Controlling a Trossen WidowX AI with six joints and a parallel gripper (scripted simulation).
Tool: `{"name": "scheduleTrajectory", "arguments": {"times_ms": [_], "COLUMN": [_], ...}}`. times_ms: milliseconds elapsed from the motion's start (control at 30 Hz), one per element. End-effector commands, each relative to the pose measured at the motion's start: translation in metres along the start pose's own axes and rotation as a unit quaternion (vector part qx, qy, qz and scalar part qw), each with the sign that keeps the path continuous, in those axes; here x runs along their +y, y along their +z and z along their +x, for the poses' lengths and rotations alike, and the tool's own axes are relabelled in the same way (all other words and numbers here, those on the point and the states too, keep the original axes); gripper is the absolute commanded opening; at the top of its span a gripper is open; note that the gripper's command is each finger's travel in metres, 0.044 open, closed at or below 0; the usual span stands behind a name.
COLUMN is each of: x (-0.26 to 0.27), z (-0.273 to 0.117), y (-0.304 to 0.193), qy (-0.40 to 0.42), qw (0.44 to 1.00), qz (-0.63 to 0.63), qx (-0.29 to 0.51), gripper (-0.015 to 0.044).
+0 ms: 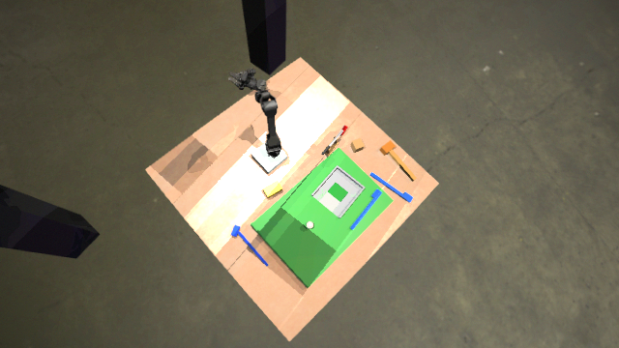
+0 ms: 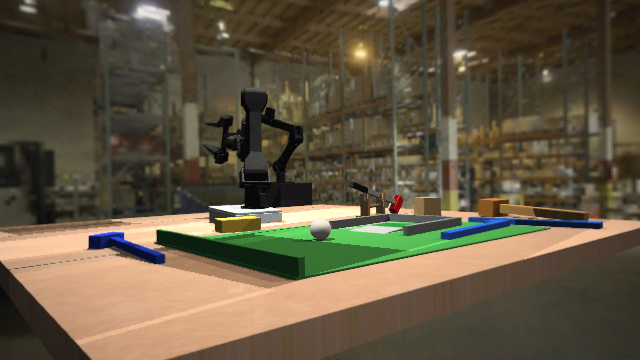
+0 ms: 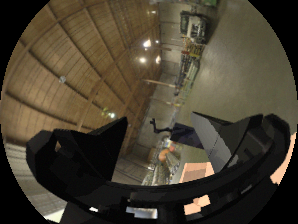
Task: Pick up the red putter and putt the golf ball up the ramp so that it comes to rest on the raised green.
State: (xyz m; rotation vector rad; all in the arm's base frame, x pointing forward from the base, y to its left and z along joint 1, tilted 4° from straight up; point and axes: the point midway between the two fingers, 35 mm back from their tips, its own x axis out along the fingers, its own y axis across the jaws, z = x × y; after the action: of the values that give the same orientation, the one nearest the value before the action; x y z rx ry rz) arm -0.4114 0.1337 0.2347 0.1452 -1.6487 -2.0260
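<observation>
Nearest in the exterior view, a blue putter [image 2: 125,245] lies on the wooden table [image 2: 200,310] beside the green ramp [image 2: 280,252]. The white golf ball [image 2: 320,229] rests on the ramp's sloped face, short of the grey-walled raised green [image 2: 395,223], whose walled square holds nothing but its own green patch. Behind it the red putter [image 2: 381,195] leans on a small wooden stand [image 2: 369,204]. Farthest back, the gripper [image 2: 216,135] hangs high with jaws wide apart and empty, well away from putter and ball.

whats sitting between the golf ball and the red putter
The grey-walled raised green lies between the golf ball and the red putter, clearest in the top view.
</observation>
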Motion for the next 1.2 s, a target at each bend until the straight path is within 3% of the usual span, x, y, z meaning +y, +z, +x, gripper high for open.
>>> {"name": "scheduleTrajectory", "arguments": {"times_ms": [0,233,633,900,1167], "x": [0.000,-0.003,-0.004,0.005,0.019], "z": [-0.001,-0.050,-0.226,-0.358,-0.478], "y": [0.001,0.069,0.176,0.187,0.151], "qy": [-0.001,-0.058,-0.275,-0.443,-0.602], "qw": [1.000,0.988,0.878,0.767,0.655], "qz": [-0.001,-0.075,-0.199,-0.219,-0.183], "qx": [-0.002,-0.120,-0.338,-0.409,-0.419], "gripper": [0.0426,0.0440,0.0440,0.0440,0.0440]}}
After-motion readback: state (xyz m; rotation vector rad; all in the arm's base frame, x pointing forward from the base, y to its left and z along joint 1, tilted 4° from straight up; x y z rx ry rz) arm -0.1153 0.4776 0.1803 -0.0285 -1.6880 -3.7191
